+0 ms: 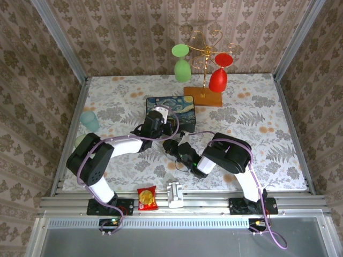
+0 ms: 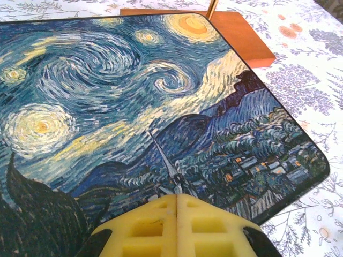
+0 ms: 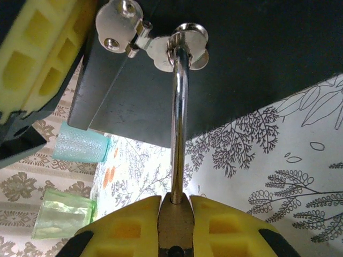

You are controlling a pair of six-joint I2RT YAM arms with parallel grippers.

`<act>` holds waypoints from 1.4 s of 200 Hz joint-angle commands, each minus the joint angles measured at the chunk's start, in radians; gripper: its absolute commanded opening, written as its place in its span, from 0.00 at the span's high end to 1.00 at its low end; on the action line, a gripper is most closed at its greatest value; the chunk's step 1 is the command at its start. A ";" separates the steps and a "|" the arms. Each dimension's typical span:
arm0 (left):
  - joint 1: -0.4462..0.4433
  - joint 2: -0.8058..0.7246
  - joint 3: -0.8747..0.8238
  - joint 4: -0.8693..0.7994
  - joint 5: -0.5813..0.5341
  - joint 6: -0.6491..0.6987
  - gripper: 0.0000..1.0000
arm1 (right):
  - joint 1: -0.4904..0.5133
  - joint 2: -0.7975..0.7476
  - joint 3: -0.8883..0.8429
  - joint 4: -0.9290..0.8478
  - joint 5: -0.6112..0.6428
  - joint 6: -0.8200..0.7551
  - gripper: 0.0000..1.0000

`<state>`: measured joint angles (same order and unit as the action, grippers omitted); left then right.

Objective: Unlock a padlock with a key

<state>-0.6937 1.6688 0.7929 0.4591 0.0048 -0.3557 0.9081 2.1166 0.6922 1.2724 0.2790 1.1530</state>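
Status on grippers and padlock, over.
Right gripper shut on padlock, shackle hooked in painted box hasp. Left gripper shut above box lid, its fingers close beside hasp.

I count one padlock (image 3: 174, 222), one painted box (image 1: 172, 110), and one gold rack (image 1: 202, 97) on a wooden base at the far side of the desk (image 1: 257, 123). Two goblets hang on it: one green goblet (image 1: 182, 67), one red goblet (image 1: 218, 79). Two cups stand at the left edge: one teal cup (image 1: 89, 120), one pale green cup (image 1: 80, 141). At the near edge lie one snack packet (image 1: 147, 198) and one white clip (image 1: 175, 194). I have two pairs of fingers: the left fingers (image 2: 142, 233) and the right fingers (image 3: 126, 227).
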 commanded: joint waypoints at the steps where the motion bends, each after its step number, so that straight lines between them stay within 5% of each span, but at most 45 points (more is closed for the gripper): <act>1: -0.015 0.040 -0.076 -0.215 0.091 -0.050 0.96 | -0.023 -0.016 0.023 0.050 0.158 -0.023 1.00; 87: -0.019 -0.038 -0.078 -0.254 0.103 -0.072 0.96 | 0.015 -0.104 0.002 0.047 0.193 -0.165 1.00; 136: -0.025 -0.137 0.053 -0.386 0.113 -0.044 0.95 | 0.060 -0.134 -0.136 0.047 0.311 -0.078 1.00; 187: -0.032 -0.196 0.158 -0.385 0.222 -0.078 0.88 | 0.061 -0.129 -0.231 0.044 0.287 -0.029 1.00; 226: -0.034 -0.038 0.286 -0.402 0.231 0.038 0.73 | 0.061 -0.149 -0.308 0.046 0.280 -0.014 1.00; 280: -0.057 0.244 0.485 -0.494 0.141 0.193 0.76 | 0.061 -0.124 -0.296 0.046 0.232 0.020 1.00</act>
<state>-0.7376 1.8446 1.2304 0.0456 0.1940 -0.2607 0.9684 1.9697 0.3923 1.3453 0.4969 1.1400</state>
